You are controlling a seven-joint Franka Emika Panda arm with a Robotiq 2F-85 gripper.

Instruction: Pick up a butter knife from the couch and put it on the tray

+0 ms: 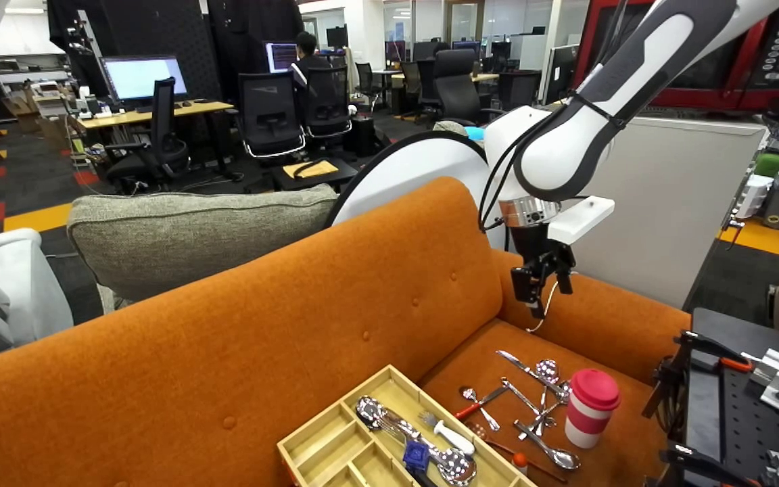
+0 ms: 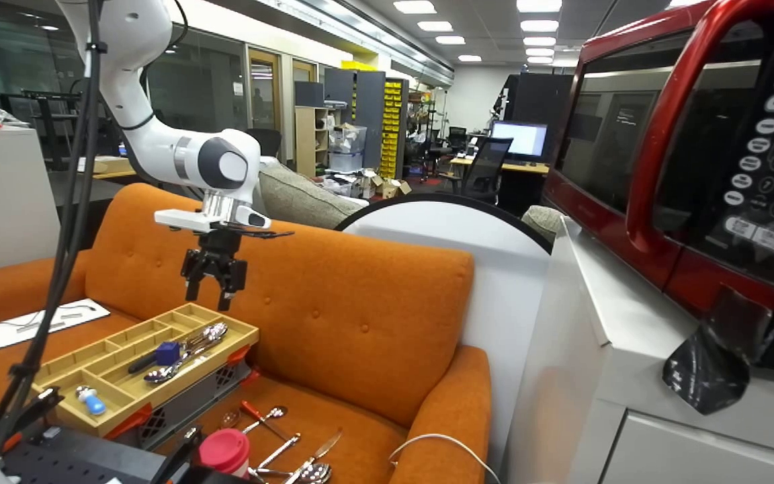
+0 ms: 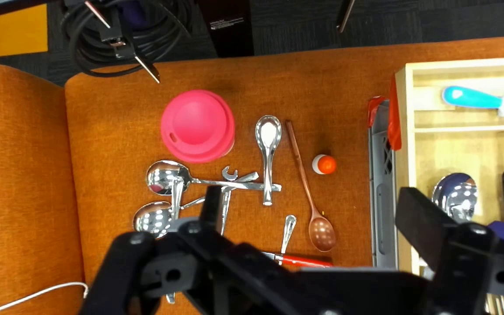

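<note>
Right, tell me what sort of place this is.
Probably a robotics lab sharing office space: a robot arm hangs over the couch, and office chairs and a lit monitor stand beyond it.

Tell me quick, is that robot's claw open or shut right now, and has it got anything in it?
The gripper: open, its jaws spread apart, holding nothing.

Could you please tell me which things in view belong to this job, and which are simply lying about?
For the job:
silver knife, probably the one meant
orange couch, where it lies
wooden tray, its destination

Just lying about:
lidded cup
wooden spoon
blue cube, in the tray
red microwave
</note>
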